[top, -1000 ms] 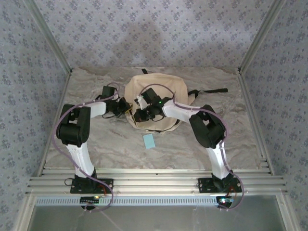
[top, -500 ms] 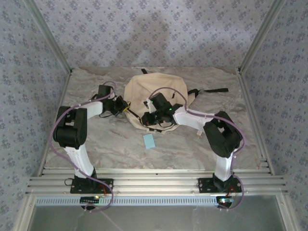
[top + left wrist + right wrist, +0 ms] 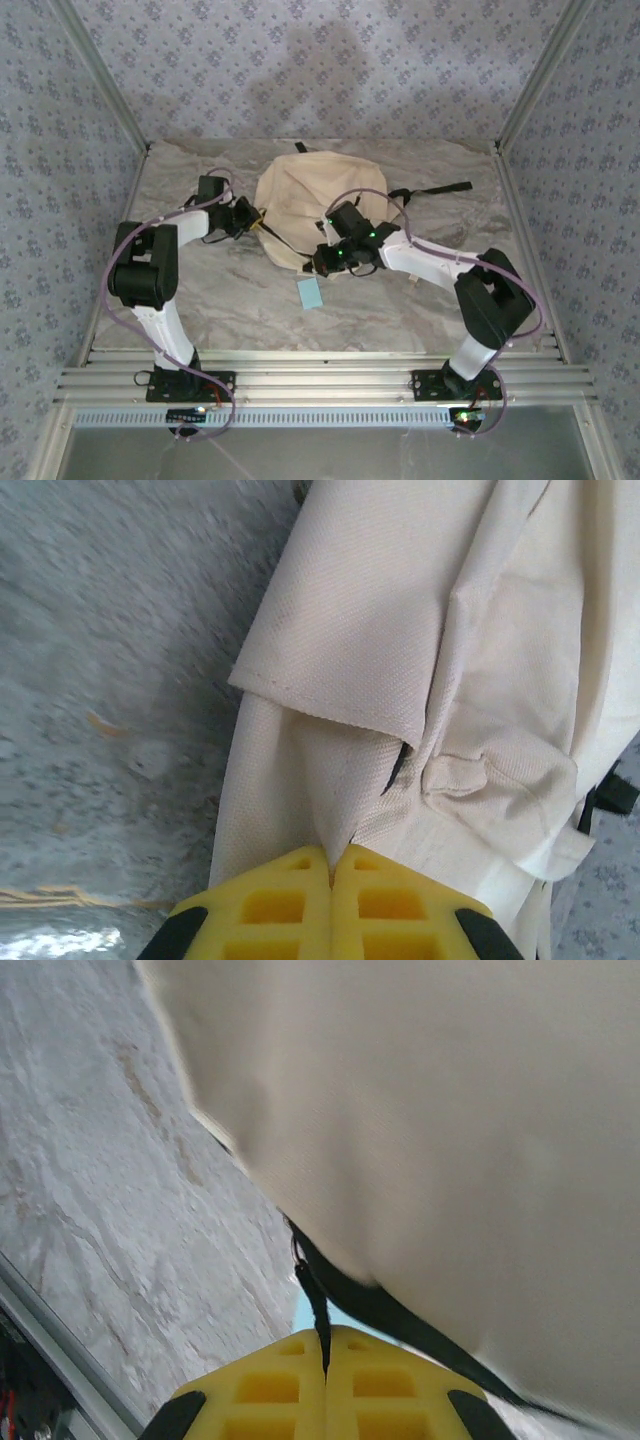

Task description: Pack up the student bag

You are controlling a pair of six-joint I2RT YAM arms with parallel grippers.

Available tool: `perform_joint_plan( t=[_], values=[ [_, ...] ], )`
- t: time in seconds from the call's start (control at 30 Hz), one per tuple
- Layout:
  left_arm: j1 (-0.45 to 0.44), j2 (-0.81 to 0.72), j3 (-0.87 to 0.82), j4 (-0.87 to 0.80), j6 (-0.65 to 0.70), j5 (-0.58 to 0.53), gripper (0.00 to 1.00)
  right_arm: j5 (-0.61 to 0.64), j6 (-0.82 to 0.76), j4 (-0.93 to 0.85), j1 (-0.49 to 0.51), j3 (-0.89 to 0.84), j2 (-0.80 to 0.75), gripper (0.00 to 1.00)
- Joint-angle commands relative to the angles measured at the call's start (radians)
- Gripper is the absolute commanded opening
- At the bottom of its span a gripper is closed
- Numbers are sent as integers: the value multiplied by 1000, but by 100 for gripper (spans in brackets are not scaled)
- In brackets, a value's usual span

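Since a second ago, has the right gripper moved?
Yes. The right gripper, shut on a black strap, has drawn back from over the bag toward the near edge, closer to the blue card.

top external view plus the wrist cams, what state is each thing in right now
student bag: lying rumpled on the table, zipper state unclear
left gripper: shut on a fold of its cream fabric
right gripper: shut on a thin black tab at the bag's edge
blue card: flat on the table, ungripped, by the bag's near edge
black strap: slack, trailing right of the bag
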Motion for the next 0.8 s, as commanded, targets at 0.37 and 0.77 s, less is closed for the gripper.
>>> perform_joint_plan(
  t=[0.37, 0.77],
  values=[
    [39, -46, 46, -21, -18, -41, 61, 13, -70, -57, -156, -33, -109, 0],
    [-135, -498, -259, 40, -338, -154, 99, -154, -66, 87, -95, 230, 57, 0]
  ],
)
